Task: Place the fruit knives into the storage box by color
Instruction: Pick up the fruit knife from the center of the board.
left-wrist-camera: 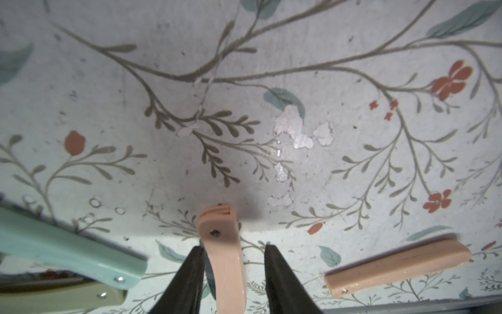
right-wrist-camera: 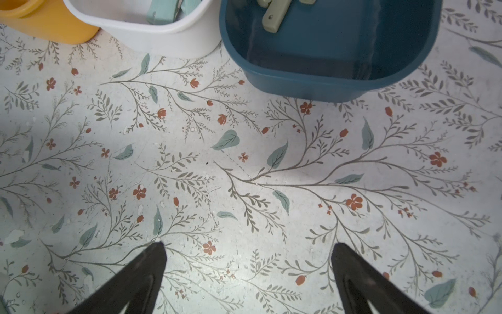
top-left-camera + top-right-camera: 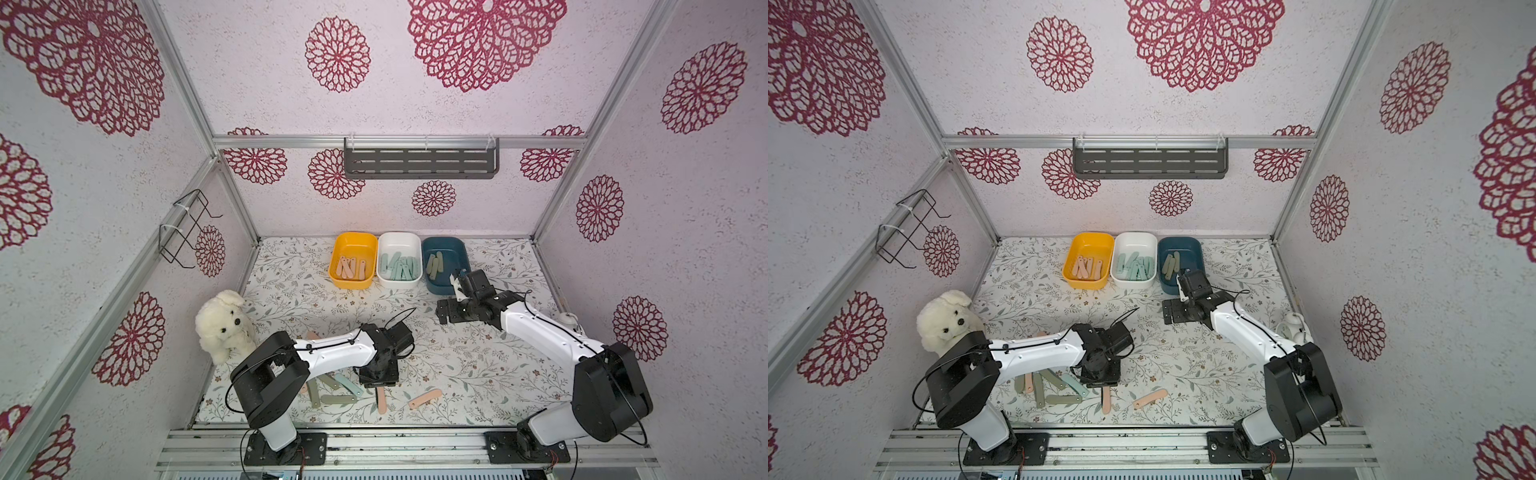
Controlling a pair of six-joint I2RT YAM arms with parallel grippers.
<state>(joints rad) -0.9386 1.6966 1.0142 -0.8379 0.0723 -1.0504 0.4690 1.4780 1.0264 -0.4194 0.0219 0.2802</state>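
A peach-pink fruit knife (image 1: 222,236) lies between the fingers of my left gripper (image 1: 233,246). One finger touches its side and a gap shows at the other, so the gripper is open. In both top views this gripper (image 3: 378,384) hangs low over that knife (image 3: 381,401) near the front edge. Another peach knife (image 3: 424,399) lies to its right, and mint (image 3: 347,384) and olive (image 3: 338,400) knives are piled to its left. My right gripper (image 2: 249,245) is open and empty in front of the blue box (image 2: 326,81). The yellow box (image 3: 355,235) holds peach knives, the white box (image 3: 399,233) mint ones and the blue box (image 3: 442,239) olive ones.
A white plush dog (image 3: 224,324) sits at the left edge of the mat, close to the left arm's elbow. A small white object (image 3: 567,320) stands by the right wall. A grey shelf (image 3: 419,164) hangs on the back wall and a wire rack (image 3: 183,228) on the left wall.
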